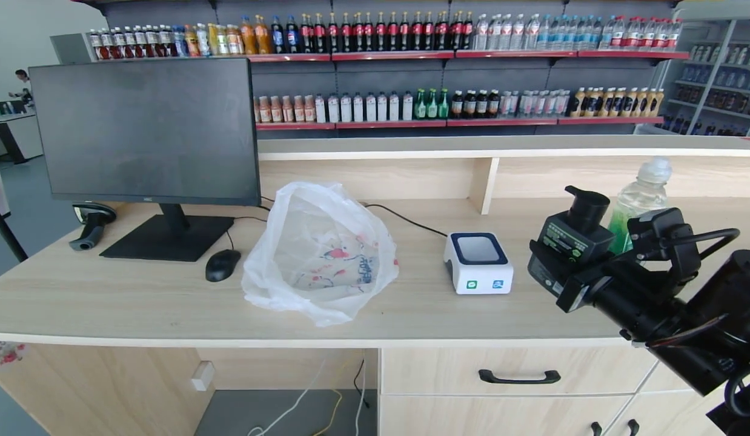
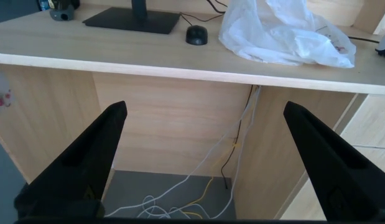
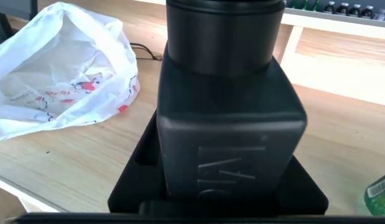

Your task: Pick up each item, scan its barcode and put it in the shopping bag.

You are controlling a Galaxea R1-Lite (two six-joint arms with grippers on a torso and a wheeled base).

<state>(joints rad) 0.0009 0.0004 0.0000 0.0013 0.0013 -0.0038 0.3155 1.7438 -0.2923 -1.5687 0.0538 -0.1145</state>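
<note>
Wood bench (image 1: pixel 108 303): pale top with a raised shelf along the back edge; drawers sit under the right end and an open bay under the middle.
Left gripper (image 2: pixel 204 162): low, in front of the bench's front edge, facing the open bay. Fingers (image 2: pixel 86 162) are spread wide with nothing between them.
Monitor (image 1: pixel 145 130): back-left of the bench; mouse (image 1: pixel 222 264) just right of its foot.
Shopping bag (image 1: pixel 320 254): white plastic, slumped at the middle of the bench, mouth gaping upward and to the front.
Cable (image 1: pixel 405 221): runs along the bench from behind the bag to the scanner.
Scanner (image 1: pixel 478 263): white box with a dark window on top, right of middle and near the front edge, well apart from the bag.
Black bottle (image 1: pixel 572 236): the task's thing, held above the right part of the bench, tilted, cap towards the back.
Right gripper (image 1: pixel 574 287): clamped on the bottle's lower body.
Step in hand (judgement): carrying the bottle to the bag. Carry the bottle left past the scanner to the bag and release it there. I cannot tell where the barcode sits.
Green bottle (image 1: pixel 640 200): upright just behind the right gripper, so any swing should go forward and left.
Room: bare bench between scanner and bag gives a clear lane; release low into the bag's mouth.
</note>
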